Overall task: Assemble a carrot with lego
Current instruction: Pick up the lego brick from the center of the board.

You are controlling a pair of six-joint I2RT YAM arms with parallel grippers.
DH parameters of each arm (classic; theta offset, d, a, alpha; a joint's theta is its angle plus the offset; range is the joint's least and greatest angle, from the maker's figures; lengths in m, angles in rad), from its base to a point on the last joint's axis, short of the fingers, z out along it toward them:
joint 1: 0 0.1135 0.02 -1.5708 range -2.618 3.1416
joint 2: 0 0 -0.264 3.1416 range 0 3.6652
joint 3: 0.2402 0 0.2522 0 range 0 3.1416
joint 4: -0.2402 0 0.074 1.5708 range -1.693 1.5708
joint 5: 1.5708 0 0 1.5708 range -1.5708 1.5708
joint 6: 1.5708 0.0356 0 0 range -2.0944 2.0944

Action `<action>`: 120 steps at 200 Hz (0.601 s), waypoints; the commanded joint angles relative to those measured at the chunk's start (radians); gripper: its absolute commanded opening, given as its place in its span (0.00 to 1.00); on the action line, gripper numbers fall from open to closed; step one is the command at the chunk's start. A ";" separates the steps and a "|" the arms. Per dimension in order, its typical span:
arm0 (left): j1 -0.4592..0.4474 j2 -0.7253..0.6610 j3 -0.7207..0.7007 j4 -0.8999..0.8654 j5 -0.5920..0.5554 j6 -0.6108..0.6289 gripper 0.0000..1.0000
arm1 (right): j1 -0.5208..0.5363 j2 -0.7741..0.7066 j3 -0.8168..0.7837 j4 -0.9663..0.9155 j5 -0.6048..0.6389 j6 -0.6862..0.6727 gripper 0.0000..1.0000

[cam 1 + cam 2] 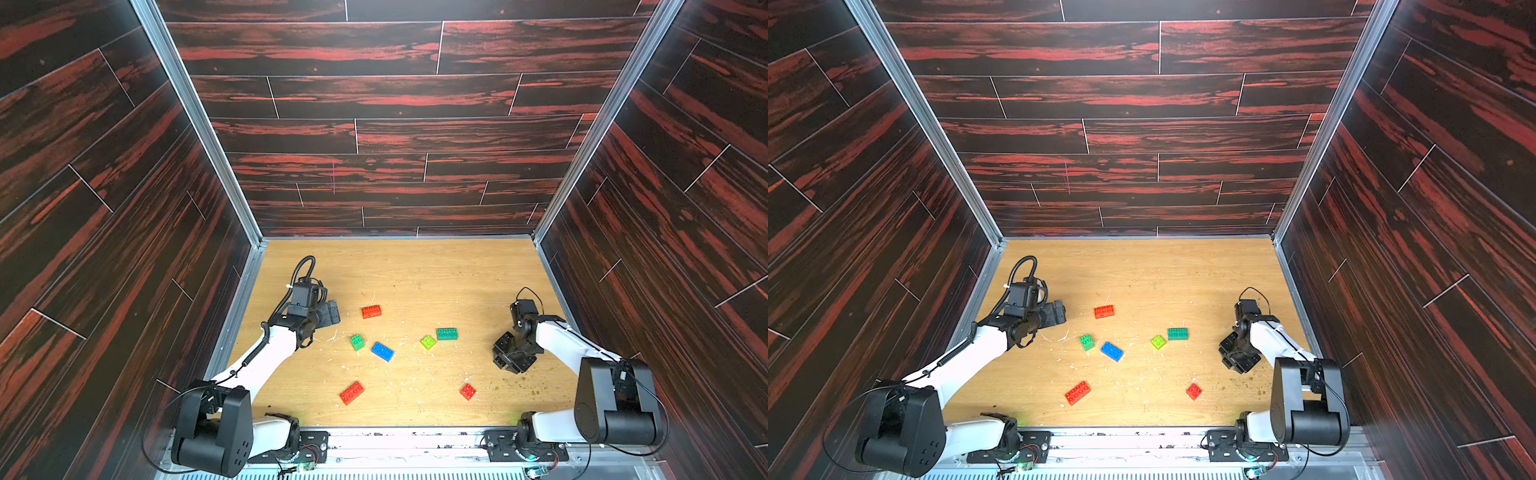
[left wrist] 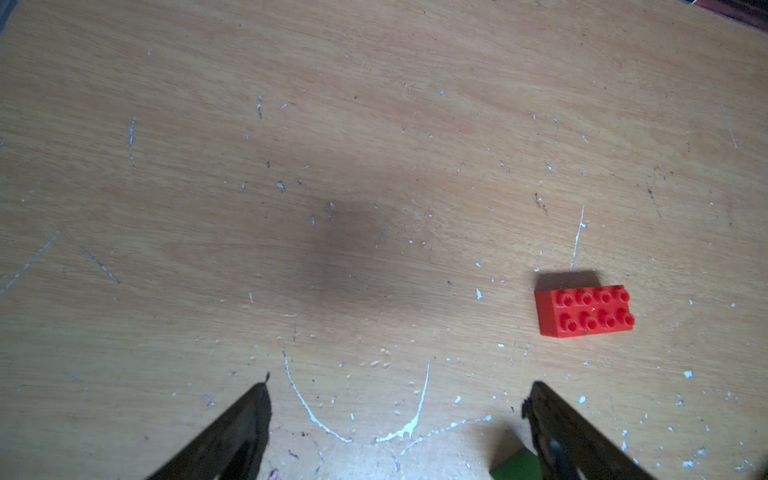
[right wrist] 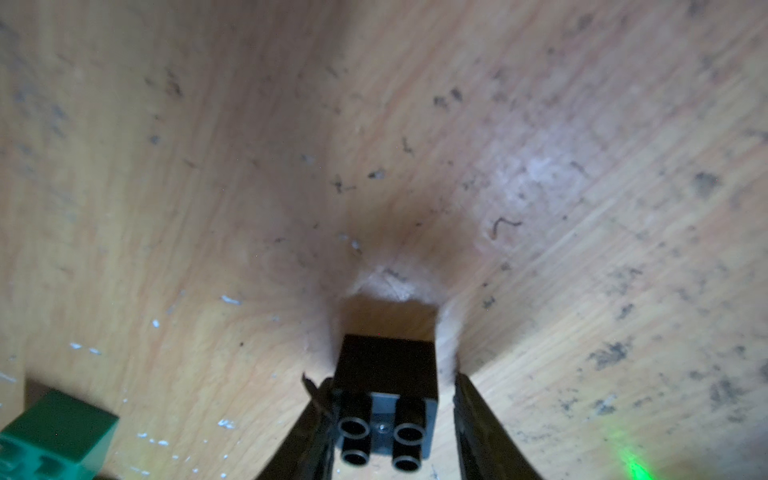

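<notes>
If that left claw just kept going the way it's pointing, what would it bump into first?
Probably the bare table, since the left gripper angles down at open wood. The red brick lies off to one side, though depth is unclear.

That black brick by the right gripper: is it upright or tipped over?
Upright: the black brick stands between the right gripper's jaws, studs facing the wrist camera.

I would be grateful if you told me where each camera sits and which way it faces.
Top views: high at the robot's base, looking down on the table, both arms and loose bricks.
Left wrist: faces down past the open left gripper onto a red brick.
Right wrist: faces down past the right gripper, around a black brick.
Shared: the red brick and the teal brick.
</notes>
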 commanded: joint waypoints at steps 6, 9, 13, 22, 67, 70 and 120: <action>-0.003 -0.031 -0.010 -0.019 -0.017 0.006 0.97 | -0.003 0.011 0.018 -0.006 0.015 -0.019 0.47; -0.003 -0.031 -0.010 -0.019 -0.017 0.006 0.97 | -0.004 0.010 0.018 -0.005 0.015 -0.019 0.47; -0.003 -0.031 -0.010 -0.019 -0.019 0.006 0.97 | -0.003 0.009 0.019 -0.004 0.015 -0.019 0.47; -0.003 -0.031 -0.011 -0.019 -0.019 0.005 0.97 | -0.003 0.008 0.019 0.004 0.017 -0.023 0.47; -0.004 -0.034 -0.011 -0.020 -0.022 0.003 0.97 | -0.004 0.011 0.018 0.023 0.015 -0.036 0.42; -0.003 -0.034 -0.011 -0.019 -0.022 0.003 0.97 | -0.004 0.012 0.018 0.023 0.017 -0.036 0.42; -0.003 -0.031 -0.010 -0.018 -0.027 0.001 0.97 | -0.004 0.009 0.023 0.028 0.009 -0.049 0.26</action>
